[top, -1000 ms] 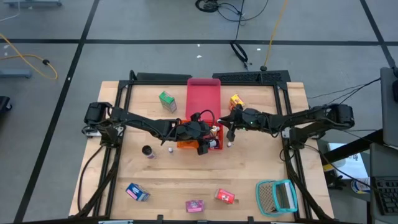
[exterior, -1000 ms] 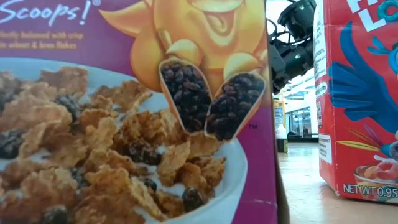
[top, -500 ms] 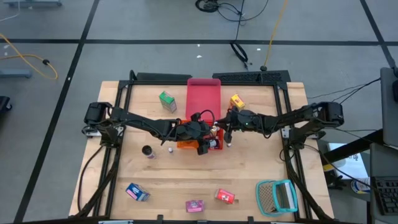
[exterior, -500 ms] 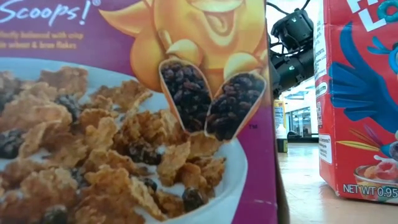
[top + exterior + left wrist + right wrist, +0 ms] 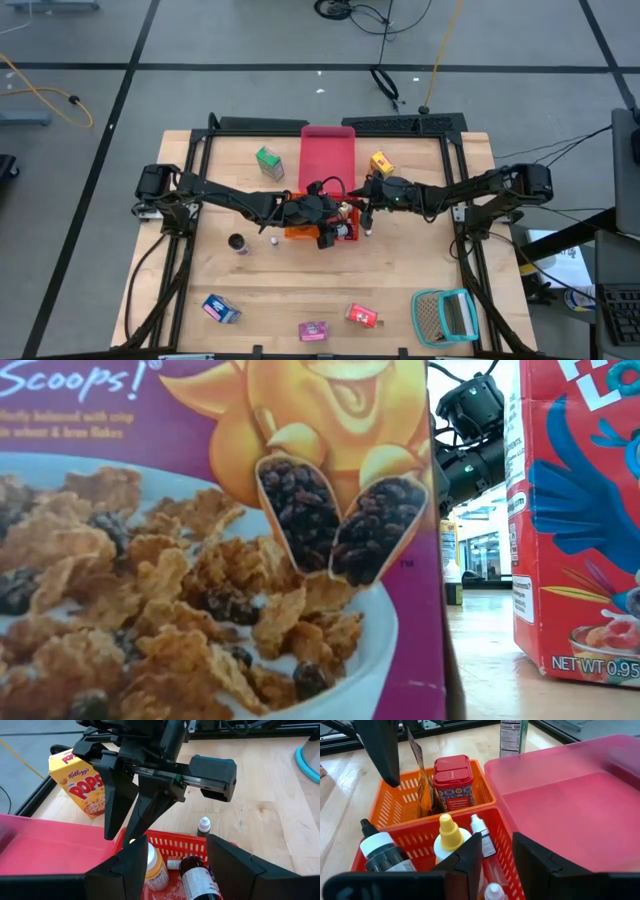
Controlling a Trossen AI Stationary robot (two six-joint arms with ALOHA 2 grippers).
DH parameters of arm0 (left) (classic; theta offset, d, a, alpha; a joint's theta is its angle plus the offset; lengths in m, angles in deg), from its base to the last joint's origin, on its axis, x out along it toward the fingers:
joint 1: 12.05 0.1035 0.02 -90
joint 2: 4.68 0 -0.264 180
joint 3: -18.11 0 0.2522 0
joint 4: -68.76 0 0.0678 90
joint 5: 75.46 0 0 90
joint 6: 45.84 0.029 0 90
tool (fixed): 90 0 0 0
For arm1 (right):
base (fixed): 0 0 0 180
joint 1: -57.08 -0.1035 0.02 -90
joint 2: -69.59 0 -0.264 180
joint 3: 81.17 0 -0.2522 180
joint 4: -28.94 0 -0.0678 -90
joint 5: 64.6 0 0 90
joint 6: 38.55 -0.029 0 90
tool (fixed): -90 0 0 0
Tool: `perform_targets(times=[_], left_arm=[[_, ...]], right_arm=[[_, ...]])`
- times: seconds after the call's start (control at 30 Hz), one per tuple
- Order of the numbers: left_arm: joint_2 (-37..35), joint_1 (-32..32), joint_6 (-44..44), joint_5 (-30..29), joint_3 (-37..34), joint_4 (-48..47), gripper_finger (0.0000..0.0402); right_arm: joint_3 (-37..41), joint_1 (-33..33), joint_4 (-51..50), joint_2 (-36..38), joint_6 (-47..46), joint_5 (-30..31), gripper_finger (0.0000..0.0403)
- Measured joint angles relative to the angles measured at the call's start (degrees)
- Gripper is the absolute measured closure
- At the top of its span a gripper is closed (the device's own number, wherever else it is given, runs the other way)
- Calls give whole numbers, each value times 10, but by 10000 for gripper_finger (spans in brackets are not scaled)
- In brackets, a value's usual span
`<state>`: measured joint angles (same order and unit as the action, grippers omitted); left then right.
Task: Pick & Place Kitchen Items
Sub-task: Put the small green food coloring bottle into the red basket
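Two small baskets stand side by side at the table's middle, an orange one (image 5: 298, 230) and a red one (image 5: 346, 230). In the right wrist view the red basket (image 5: 420, 845) holds a yellow-capped bottle (image 5: 448, 837), a black-capped bottle (image 5: 379, 851) and small white bottles. The orange basket (image 5: 400, 802) holds a red-lidded jar (image 5: 452, 780) and a brown packet (image 5: 422, 787). My left gripper (image 5: 175, 870) hangs open over both baskets. My right gripper (image 5: 497, 862) is open by a narrow gap over the red basket's right side, with a white bottle cap (image 5: 493, 892) below its fingers.
A pink-red tray (image 5: 328, 155) lies just beyond the baskets. Around it on the table are a green box (image 5: 268, 160), a yellow box (image 5: 380, 162), a dark can (image 5: 237, 242) and a tiny white bottle (image 5: 368, 232). Blue (image 5: 220, 308), pink (image 5: 313, 330) and red boxes (image 5: 362, 316) and a teal basket (image 5: 445, 315) sit near the front edge.
My right gripper has moved a little lower over the red basket's right side, and is still moving slowly. My left gripper and the items have stayed in place.
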<state>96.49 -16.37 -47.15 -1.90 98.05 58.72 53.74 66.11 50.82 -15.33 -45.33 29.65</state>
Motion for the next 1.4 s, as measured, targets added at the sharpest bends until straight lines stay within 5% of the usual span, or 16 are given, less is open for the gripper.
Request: perform_targets(times=[0.7, 1.13, 1.4], left_arm=[[0, 0, 0, 0, 0, -1, 202], [0, 0, 0, 0, 0, -1, 202], [0, 0, 0, 0, 0, -1, 202]], right_arm=[[0, -95, -250, 218, 1, 1, 300], [21, -177, -299, 231, -49, 6, 275], [72, -193, -277, 231, -95, 67, 275]])
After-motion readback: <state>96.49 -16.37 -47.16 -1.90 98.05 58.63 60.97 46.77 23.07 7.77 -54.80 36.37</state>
